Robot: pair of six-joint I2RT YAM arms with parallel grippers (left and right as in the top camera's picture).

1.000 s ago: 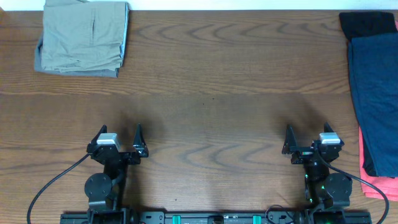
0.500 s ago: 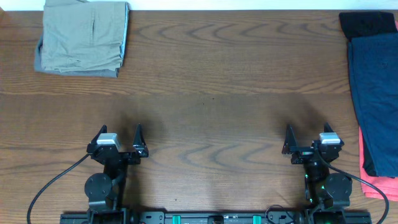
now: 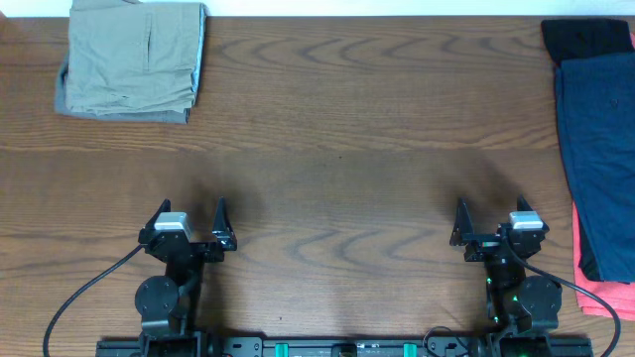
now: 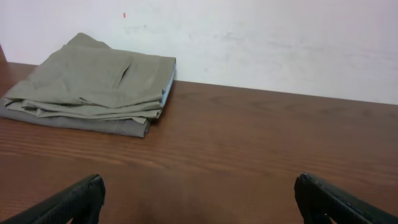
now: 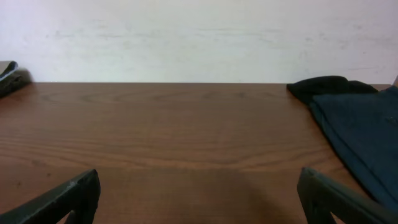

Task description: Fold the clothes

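Note:
The pale khaki-green shorts (image 3: 134, 55) lie folded at the table's far left corner, on top of a stack. They also show in the left wrist view (image 4: 93, 81), far ahead and to the left. My left gripper (image 3: 191, 210) is open and empty near the front edge, its fingers wide apart over bare wood (image 4: 199, 196). My right gripper (image 3: 490, 208) is open and empty at the front right, also over bare wood (image 5: 199, 193). Neither gripper touches any cloth.
Darker grey-brown shorts (image 3: 62, 96) lie under the khaki pair, their edge showing (image 4: 93, 124). At the right edge lie a navy garment (image 3: 600, 149), a black garment (image 3: 585, 38) and a pink-red cloth (image 3: 595, 293). The wooden table (image 3: 337, 149) meets a white wall behind.

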